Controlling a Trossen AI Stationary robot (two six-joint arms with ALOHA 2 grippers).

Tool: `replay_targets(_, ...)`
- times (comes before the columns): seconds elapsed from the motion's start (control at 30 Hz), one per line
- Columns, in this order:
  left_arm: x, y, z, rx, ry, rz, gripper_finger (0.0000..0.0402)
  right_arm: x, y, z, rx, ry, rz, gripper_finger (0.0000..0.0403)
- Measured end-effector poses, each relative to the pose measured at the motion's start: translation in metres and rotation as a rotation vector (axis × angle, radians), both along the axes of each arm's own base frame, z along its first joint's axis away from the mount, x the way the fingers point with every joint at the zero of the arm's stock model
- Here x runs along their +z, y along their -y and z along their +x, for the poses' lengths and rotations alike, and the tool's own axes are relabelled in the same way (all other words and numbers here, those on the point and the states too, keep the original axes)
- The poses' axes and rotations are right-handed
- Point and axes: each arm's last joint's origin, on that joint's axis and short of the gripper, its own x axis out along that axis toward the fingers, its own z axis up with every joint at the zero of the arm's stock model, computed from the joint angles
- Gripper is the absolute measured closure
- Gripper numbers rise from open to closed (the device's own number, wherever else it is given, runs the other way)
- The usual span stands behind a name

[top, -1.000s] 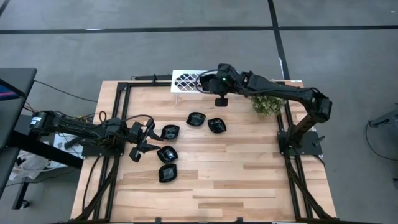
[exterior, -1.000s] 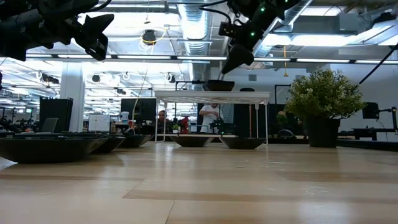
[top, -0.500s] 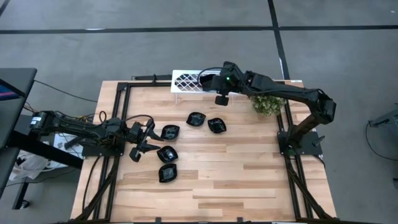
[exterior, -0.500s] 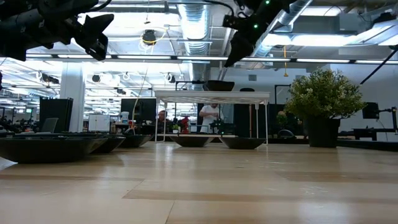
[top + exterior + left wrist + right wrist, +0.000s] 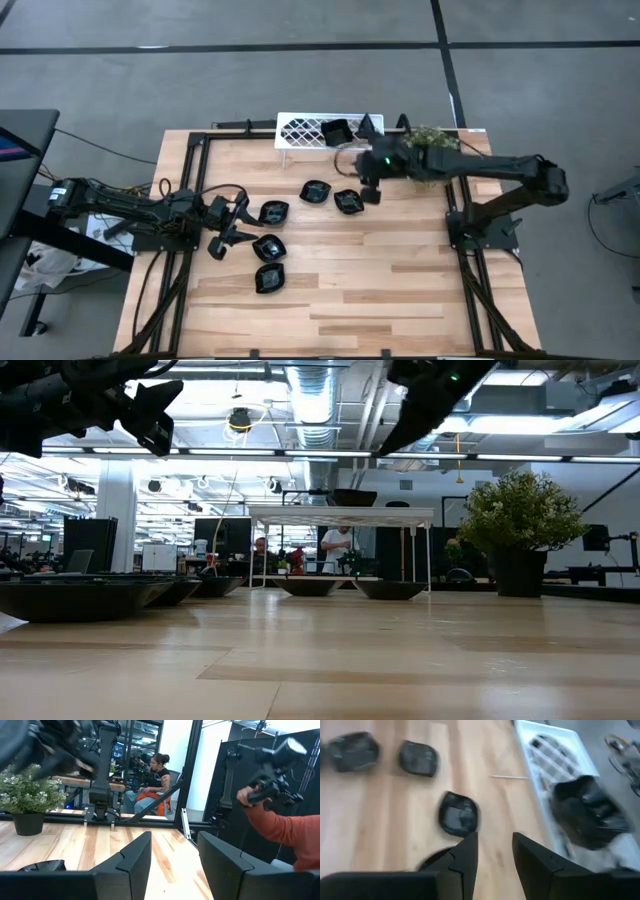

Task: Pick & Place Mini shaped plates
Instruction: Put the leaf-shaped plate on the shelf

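Observation:
Several glossy black mini plates lie flat on the wooden table (image 5: 400, 290), two of them mid-table (image 5: 316, 190) (image 5: 348, 201) and three nearer my left arm (image 5: 268, 247). One more plate (image 5: 338, 131) (image 5: 587, 812) rests near the middle of the white lattice tray (image 5: 305, 131). My right gripper (image 5: 368, 192) (image 5: 495, 852) hangs open and empty in the air beside the right mid-table plate. My left gripper (image 5: 228, 232) (image 5: 175, 865) waits open at the table's left, level, holding nothing.
A small green potted plant (image 5: 432, 165) (image 5: 520, 520) stands at the back right, under my right arm. The tray stands on thin legs (image 5: 340, 512) at the far edge. Bare wood fills the near half. People sit in the room beyond the table.
My right gripper has come away from the plate on the tray, then swung toward the table's near edge and right, rolling as it went. It now hangs over the mid-table plates. The plate stays near the tray's middle.

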Motion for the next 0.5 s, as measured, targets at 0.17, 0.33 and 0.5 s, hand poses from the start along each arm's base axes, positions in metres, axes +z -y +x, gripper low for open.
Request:
replay_targets(0.17, 0.001, 0.000, 0.000, 0.000, 0.008, -0.001, 0.0238, -0.038, -0.037, -0.007, 0.017, 0.137, -0.037, 0.0287)
replay_targets(0.33, 0.001, 0.000, 0.000, 0.000, 0.008, -0.001, 0.0238, -0.079, -0.065, -0.004, 0.007, 0.303, -0.105, 0.0288)
replay_targets(0.5, 0.001, 0.000, 0.000, 0.000, 0.012, -0.001, 0.0238, -0.102, -0.082, 0.008, 0.059, 0.372, -0.105, 0.0288)
